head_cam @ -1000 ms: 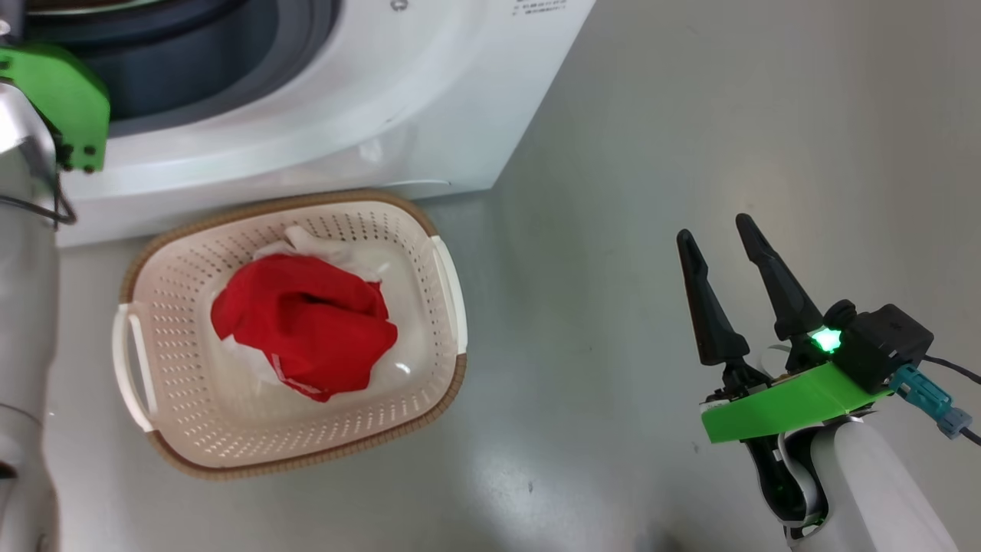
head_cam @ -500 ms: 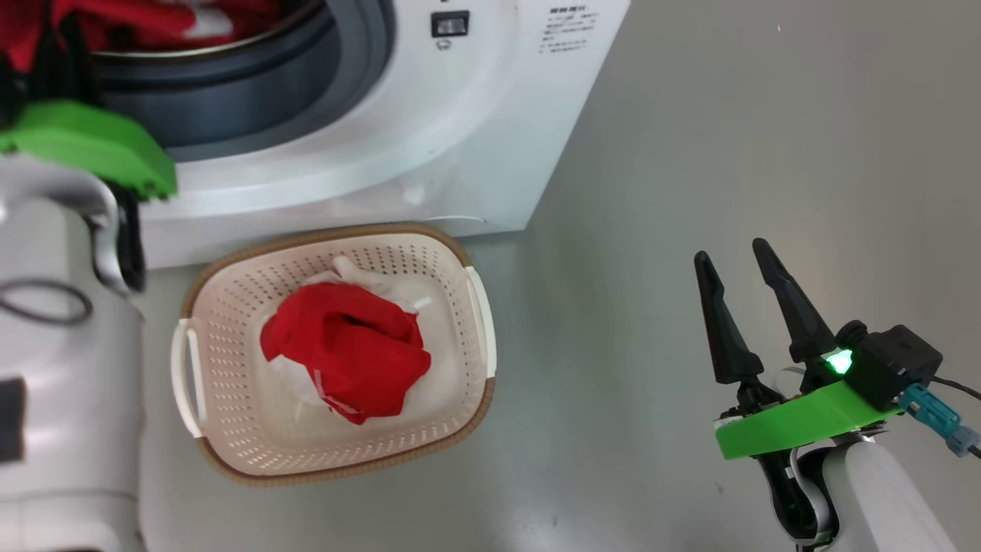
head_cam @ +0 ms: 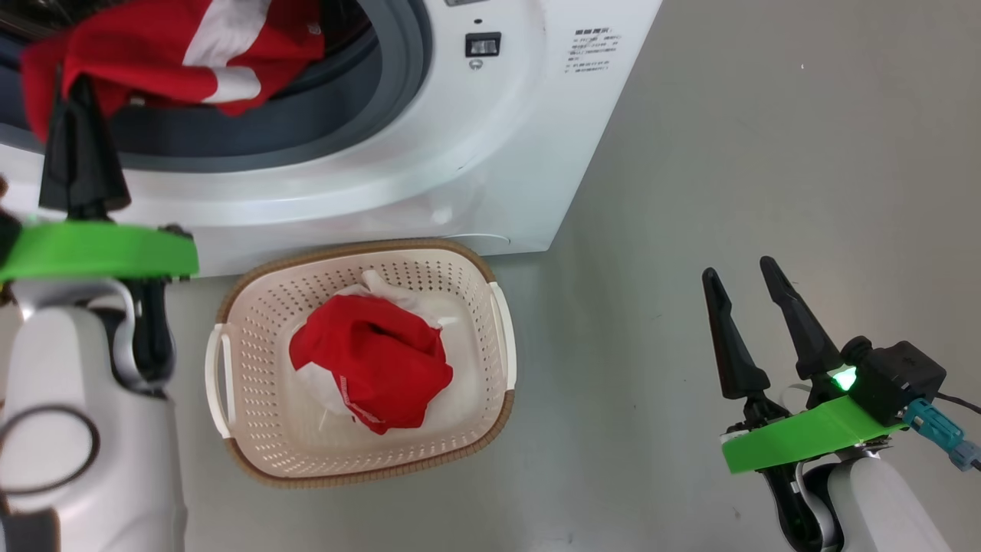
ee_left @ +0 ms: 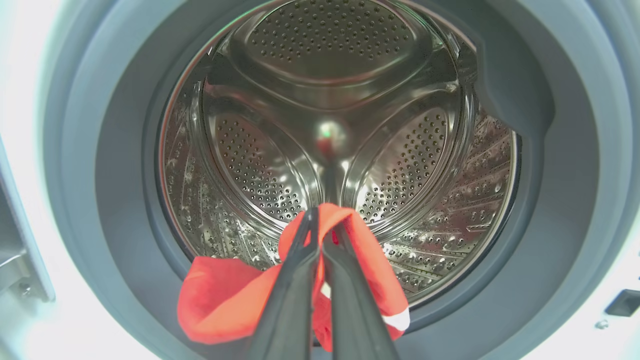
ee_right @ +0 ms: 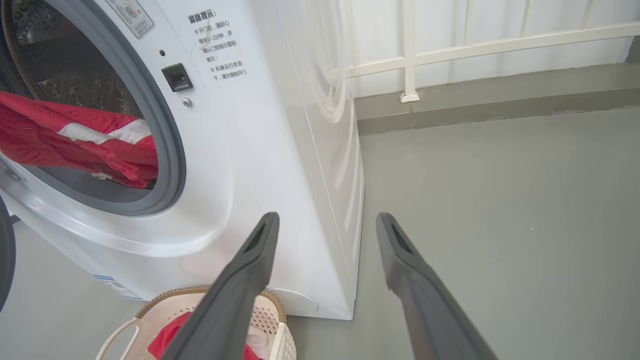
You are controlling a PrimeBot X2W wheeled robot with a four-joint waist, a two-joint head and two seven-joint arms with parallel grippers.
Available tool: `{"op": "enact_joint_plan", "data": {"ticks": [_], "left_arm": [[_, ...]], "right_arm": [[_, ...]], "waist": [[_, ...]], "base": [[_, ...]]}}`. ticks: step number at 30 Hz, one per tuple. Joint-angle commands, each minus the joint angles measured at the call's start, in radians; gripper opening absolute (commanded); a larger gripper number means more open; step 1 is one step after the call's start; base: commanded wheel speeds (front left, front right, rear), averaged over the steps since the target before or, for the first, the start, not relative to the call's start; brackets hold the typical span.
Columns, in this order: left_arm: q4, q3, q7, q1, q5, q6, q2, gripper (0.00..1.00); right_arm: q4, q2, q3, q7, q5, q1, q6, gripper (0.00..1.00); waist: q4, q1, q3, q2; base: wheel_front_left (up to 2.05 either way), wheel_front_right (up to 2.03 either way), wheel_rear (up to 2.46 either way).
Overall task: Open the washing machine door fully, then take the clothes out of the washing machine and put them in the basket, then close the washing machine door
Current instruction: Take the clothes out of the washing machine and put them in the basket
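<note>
The white washing machine (head_cam: 498,153) stands with its round opening uncovered; a dark curved edge at the left border of the right wrist view (ee_right: 5,260) looks like the door's rim. My left gripper (head_cam: 65,84) is shut on a red and white garment (head_cam: 176,46) that hangs over the grey gasket at the drum's mouth. In the left wrist view the two fingers (ee_left: 320,220) press together on the red cloth (ee_left: 225,300) in front of the steel drum (ee_left: 330,90). The cream basket (head_cam: 368,247) on the floor holds another red garment (head_cam: 375,360). My right gripper (head_cam: 738,268) hovers open to the right.
The basket (ee_right: 125,330) sits tight against the machine's front, just below the opening. Grey floor stretches to the right of the machine, beneath the right gripper (ee_right: 326,217). A white railing (ee_right: 410,55) and a low kerb run along the far wall.
The head camera has tilted up, shifting the scene down and right. My left gripper has drawn back from the drum, bringing a red garment to the opening. The right gripper has stayed put.
</note>
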Motion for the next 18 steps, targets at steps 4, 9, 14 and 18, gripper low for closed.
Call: {"op": "enact_joint_plan", "data": {"ticks": [4,9,14,18], "left_arm": [[-0.148,0.022,-0.008,0.097,-0.035,-0.019,0.023,0.00],[-0.277,-0.019,-0.008,0.182,-0.091,-0.022,0.022,0.00],[-0.415,-0.054,-0.008,0.245,-0.097,-0.002,0.022,0.00],[-0.534,-0.076,-0.008,0.276,-0.093,0.019,0.022,0.00]], "right_arm": [[-0.023,0.000,0.017,-0.006,-0.009,0.022,0.008,1.00],[-0.021,0.000,0.015,-0.006,-0.011,0.027,0.008,1.00],[-0.022,0.000,0.011,-0.006,-0.012,0.031,0.008,1.00],[-0.023,0.000,0.007,-0.006,-0.013,0.031,0.008,1.00]], "waist": [[0.004,0.0000,-0.006,-0.0001],[0.006,0.0000,-0.011,-0.0001],[0.008,0.0000,-0.013,-0.0001],[0.008,0.0000,-0.011,-0.0001]], "base": [[0.00,0.00,0.00],[0.00,0.00,0.00],[0.00,0.00,0.00],[0.00,0.00,0.00]]}}
